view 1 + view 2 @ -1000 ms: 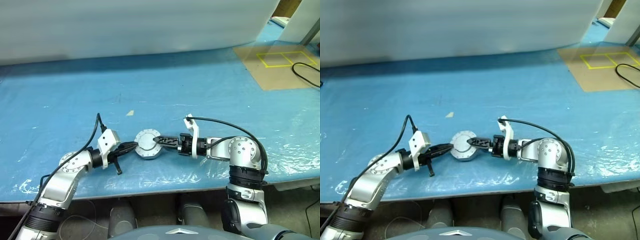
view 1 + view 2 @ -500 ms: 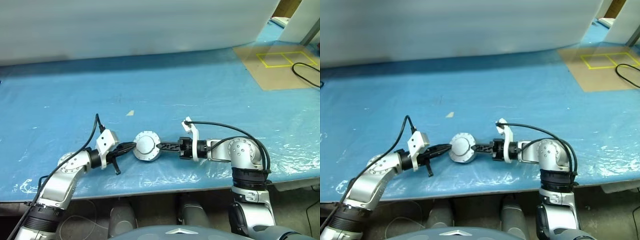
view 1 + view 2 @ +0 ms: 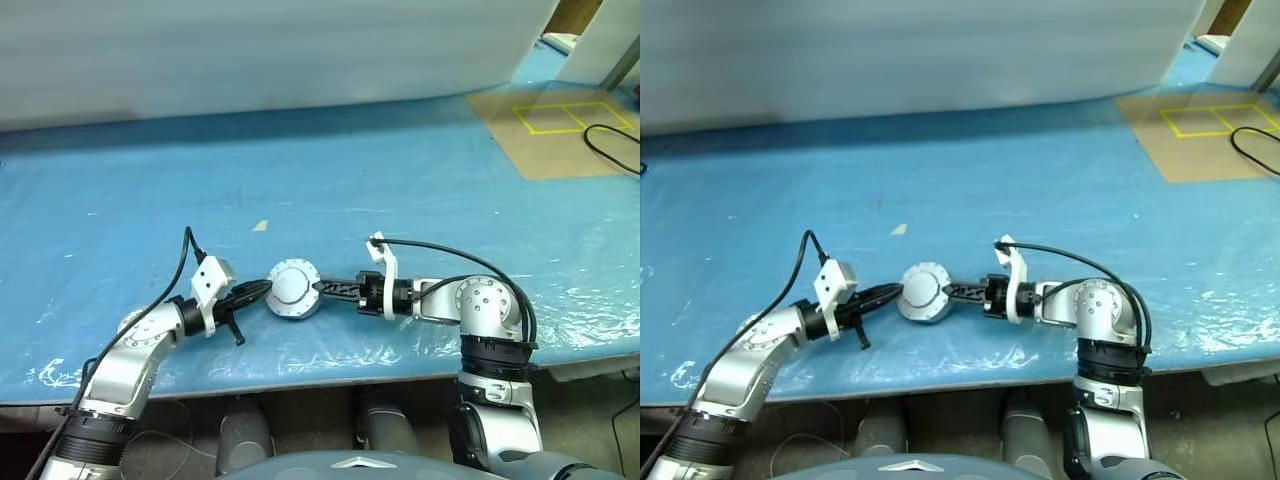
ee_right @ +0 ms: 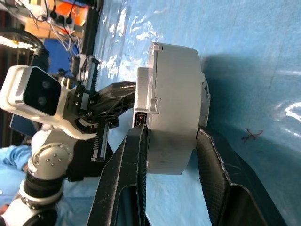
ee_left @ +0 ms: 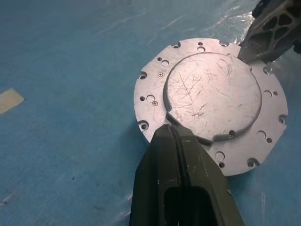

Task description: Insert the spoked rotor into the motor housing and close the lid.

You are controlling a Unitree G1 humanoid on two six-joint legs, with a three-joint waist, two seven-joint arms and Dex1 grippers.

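The motor housing (image 3: 292,290) sits near the front edge of the blue-covered worktop (image 3: 420,170), roughly midway along it, with its lid's plain, scratched grey face showing. It looks like a solid metal puck — heavy for its size, rigid, and smooth enough to slip on the plastic sheet if pushed from one side only.

The right gripper (image 4: 171,141) comes in from the right with its two black fingers astride the housing, one pad against the lid face and the other against the base, pinching it across its thickness. The left gripper (image 5: 171,133) comes in from the left with its fingers pressed together, tip resting at the edge of the raised round centre of the lid, holding nothing.

My guess is the safest hold is exactly that flat-to-flat pinch across the rim — the curved side wall would give the fingers little to bite on. The lid's outer flange with its small holes looks thin, so prying there seems unwise.
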